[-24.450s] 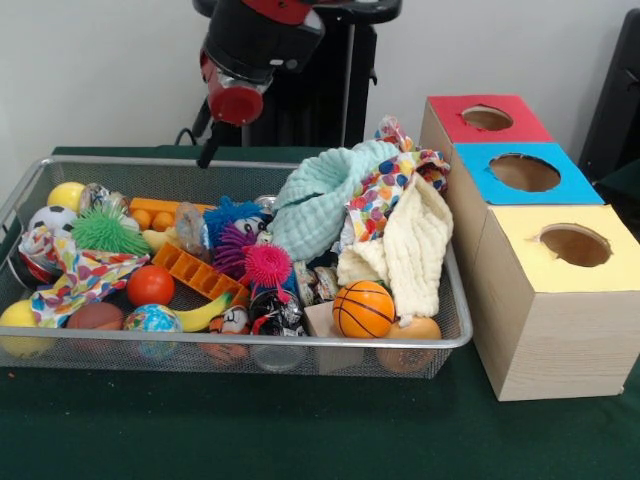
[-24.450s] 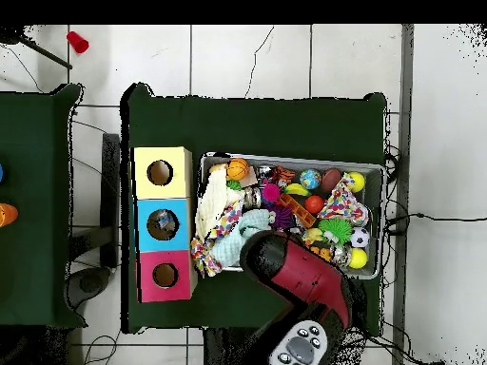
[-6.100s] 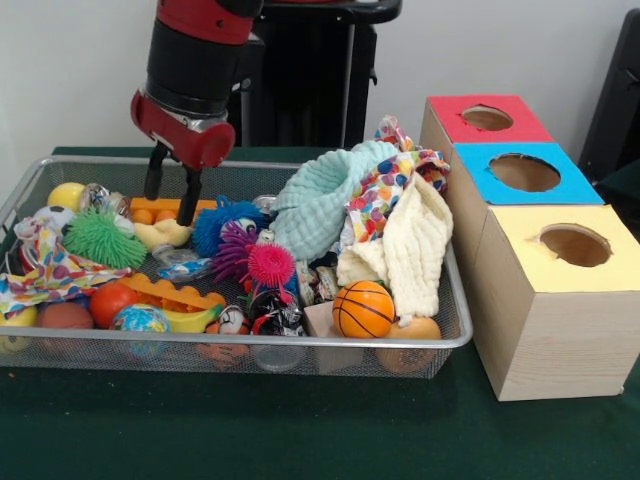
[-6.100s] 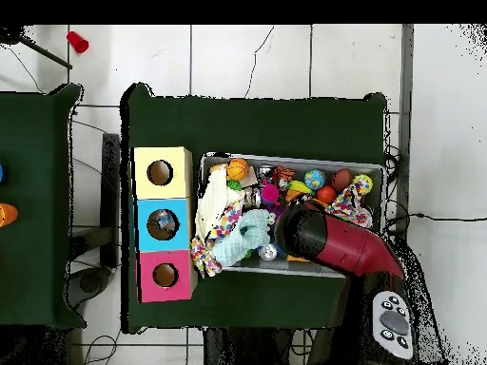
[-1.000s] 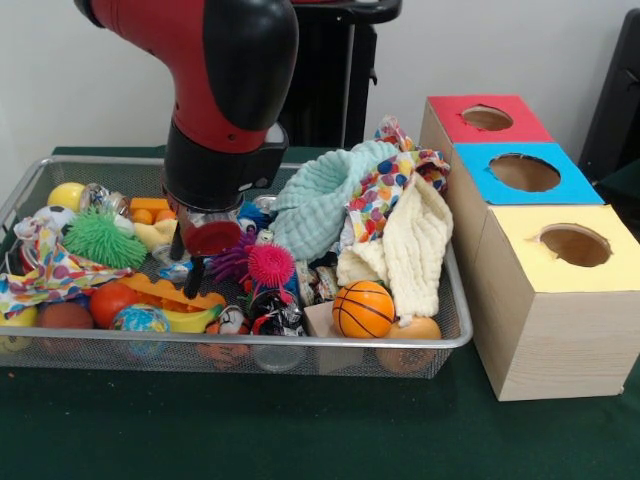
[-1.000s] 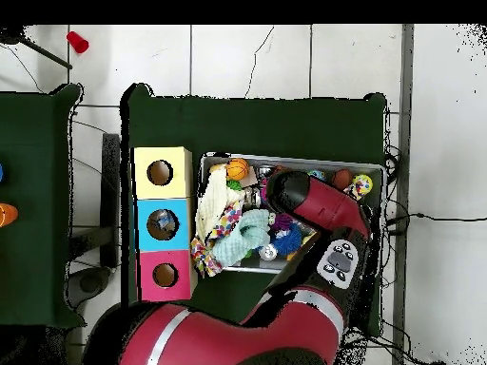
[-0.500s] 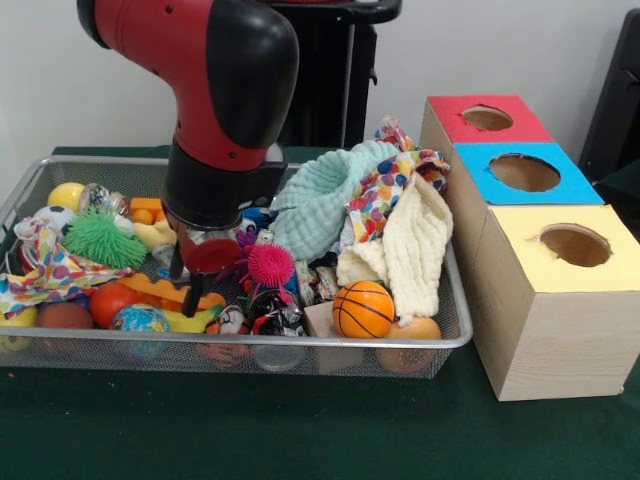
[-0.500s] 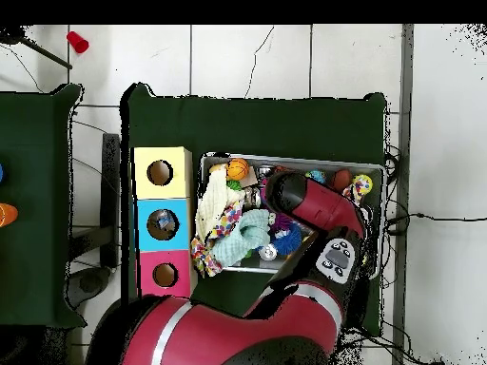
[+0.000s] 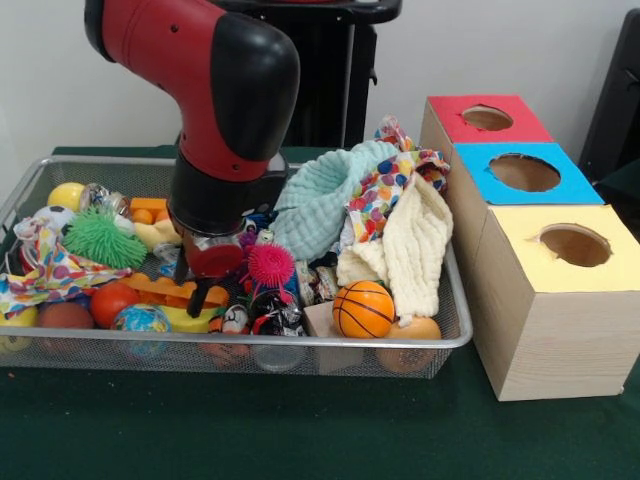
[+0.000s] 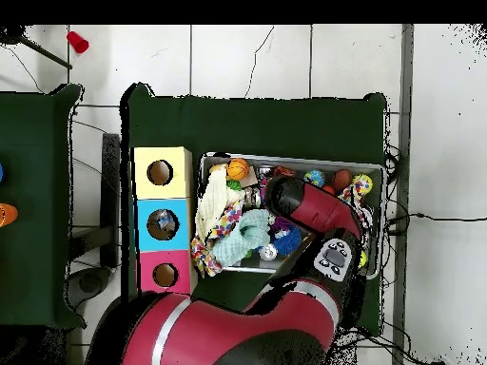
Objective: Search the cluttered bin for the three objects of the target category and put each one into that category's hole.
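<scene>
Reaching low into the silver wire-mesh bin (image 9: 300,342), the claw (image 9: 196,289) shows only dark tips; spread or pinching, I cannot tell. No see-through bottle is identifiable. Crowding toys could foul a grasp, well apart from the red-topped box's round hole (image 9: 487,118).

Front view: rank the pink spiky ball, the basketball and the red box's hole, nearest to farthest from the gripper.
From the gripper:
1. Pink spiky ball, just to its picture-right.
2. Basketball, farther right, near the bin's front rim.
3. Red box's hole, far right, outside the bin.
</scene>
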Motion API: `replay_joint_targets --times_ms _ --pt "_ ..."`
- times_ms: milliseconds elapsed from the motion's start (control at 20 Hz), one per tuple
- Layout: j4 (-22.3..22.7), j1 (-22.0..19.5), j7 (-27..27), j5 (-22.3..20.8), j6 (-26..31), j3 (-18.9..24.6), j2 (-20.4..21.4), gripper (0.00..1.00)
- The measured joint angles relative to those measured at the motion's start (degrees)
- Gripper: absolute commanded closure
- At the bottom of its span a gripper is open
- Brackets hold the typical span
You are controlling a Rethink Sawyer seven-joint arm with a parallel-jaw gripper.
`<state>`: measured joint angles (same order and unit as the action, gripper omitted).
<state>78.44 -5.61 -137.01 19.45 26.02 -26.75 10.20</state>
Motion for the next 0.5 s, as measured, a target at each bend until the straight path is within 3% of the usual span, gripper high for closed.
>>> replay_joint_targets --times_ms 500 --pt "1.7 1.7 0.0 0.0 2.9 0.0 2.6 0.0"
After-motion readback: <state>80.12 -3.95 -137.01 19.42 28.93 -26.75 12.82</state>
